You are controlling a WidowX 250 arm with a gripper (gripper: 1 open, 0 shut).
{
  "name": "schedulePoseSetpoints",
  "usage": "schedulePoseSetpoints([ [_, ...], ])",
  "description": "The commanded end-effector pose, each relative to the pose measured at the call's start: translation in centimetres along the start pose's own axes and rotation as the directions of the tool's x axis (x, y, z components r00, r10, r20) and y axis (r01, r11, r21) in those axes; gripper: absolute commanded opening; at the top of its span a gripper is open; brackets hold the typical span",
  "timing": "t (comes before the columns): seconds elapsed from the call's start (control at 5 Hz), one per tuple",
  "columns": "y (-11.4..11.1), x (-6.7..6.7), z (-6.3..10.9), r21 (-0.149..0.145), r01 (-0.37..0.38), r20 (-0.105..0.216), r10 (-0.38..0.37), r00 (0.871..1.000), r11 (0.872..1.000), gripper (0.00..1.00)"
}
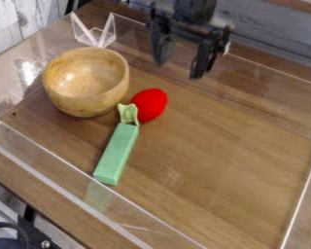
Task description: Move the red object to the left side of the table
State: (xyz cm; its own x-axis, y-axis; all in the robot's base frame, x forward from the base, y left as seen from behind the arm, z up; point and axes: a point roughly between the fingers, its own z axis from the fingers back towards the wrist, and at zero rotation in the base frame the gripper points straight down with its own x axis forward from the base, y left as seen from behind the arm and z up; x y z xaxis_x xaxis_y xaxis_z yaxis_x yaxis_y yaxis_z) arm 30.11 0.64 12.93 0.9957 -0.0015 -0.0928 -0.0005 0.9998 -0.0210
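Note:
The red object (pixel 149 104) is a small rounded toy with a light green stem piece at its left. It lies on the brown wood-grain table (pixel 236 146), just right of the wooden bowl. My gripper (pixel 179 64) hangs above the table's far part, up and to the right of the red object and well clear of it. Its two dark fingers (pixel 201 60) point down and stand wide open with nothing between them.
A wooden bowl (pixel 86 81) sits at the left. A long flat green block (pixel 118 152) lies below the red object, its top end beside the stem. Low clear plastic walls (pixel 145 226) run round the table's edges.

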Motion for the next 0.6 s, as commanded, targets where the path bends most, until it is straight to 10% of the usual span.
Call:
schedulePoseSetpoints([
  [0.0, -0.3, -0.1, 1.9, 0.005, 0.011, 0.045, -0.011, 0.999, 1.0, 1.0],
  [0.4, -1.3, -1.4, 1.8, -0.007, 0.038, 0.012, -0.038, 0.999, 0.999, 1.0],
])
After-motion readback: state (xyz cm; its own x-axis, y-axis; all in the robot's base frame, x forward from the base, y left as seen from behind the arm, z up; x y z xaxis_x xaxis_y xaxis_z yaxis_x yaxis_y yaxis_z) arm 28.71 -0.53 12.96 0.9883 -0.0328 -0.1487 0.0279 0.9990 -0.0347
